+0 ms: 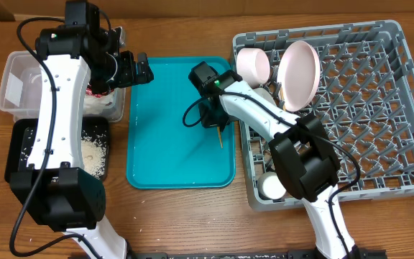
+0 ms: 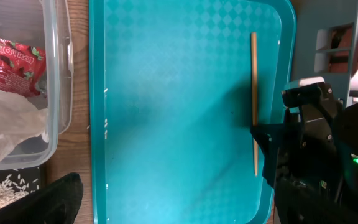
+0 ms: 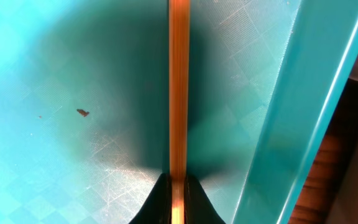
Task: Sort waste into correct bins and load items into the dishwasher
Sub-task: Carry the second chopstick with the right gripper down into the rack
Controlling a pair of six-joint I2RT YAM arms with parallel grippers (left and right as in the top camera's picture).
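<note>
Wooden and thin, the chopstick lay flat on the teal tray, close along its right-hand rim. The right fingers were clenched on it, seemingly nearer one end than the middle. The left fingers hung spread wide over the tray's far left corner, beside the clear tub, with nothing between them. The dish rack stood just right of the tray and carried the pink plate, the small pink dish and a white cup.

The pinch looked narrow on a slim, smooth stick, and it sat off centre. On lifting, the long free length could sag, pivot between the pads or slide out altogether. The raised rim was just beside it, so a sideways move before enough height would likely snag the tip and twist the stick loose. At the rack, the lattice floor looked open enough for a chopstick released point-down to drop through or wedge.
</note>
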